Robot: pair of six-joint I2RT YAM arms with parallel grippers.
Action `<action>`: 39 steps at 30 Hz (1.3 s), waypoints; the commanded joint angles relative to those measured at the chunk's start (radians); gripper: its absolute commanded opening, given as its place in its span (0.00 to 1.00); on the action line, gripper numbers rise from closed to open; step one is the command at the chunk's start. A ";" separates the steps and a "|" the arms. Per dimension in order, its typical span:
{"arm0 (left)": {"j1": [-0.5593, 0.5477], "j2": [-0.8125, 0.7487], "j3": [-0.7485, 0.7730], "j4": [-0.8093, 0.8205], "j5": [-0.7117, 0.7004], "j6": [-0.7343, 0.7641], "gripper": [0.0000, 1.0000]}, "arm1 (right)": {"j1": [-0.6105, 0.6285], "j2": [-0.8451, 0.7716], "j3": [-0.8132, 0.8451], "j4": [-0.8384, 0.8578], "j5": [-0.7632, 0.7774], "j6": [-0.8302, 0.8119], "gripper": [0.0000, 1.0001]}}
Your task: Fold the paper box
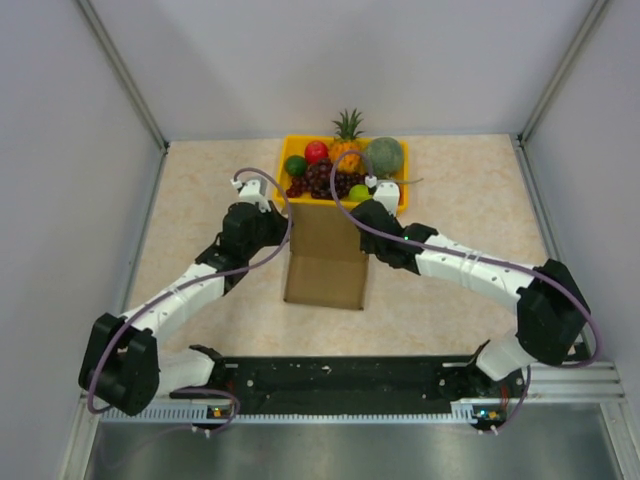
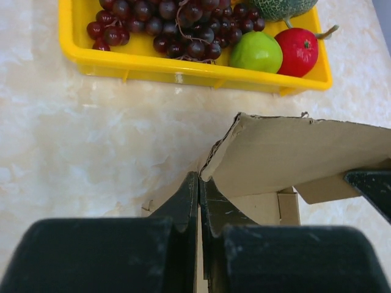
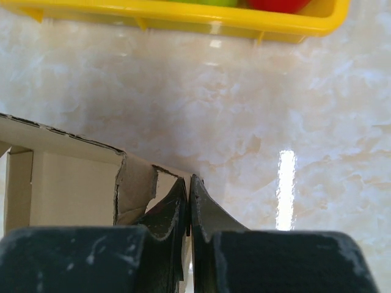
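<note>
Brown paper box | long axis near-far | left claw, right claw clamped on it

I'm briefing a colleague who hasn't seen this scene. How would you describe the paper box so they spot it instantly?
Find the yellow tray at the far edge of the table. Just in front of it, gripped by the left gripper and right gripper, stands the paper box: plain brown cardboard, unlike the tray's bright fruit.
</note>
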 commanded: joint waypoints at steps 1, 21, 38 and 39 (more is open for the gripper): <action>-0.070 0.036 -0.004 0.137 -0.026 -0.152 0.00 | 0.072 0.019 0.076 0.096 0.178 0.136 0.00; -0.186 -0.145 -0.427 0.557 -0.161 -0.197 0.00 | 0.278 0.035 -0.168 0.229 0.496 0.318 0.00; -0.321 -0.178 -0.596 0.642 -0.241 -0.174 0.00 | 0.395 0.090 -0.269 0.235 0.631 0.510 0.00; -0.326 -0.176 -0.603 0.654 -0.235 -0.171 0.00 | 0.401 0.097 -0.275 0.232 0.634 0.521 0.00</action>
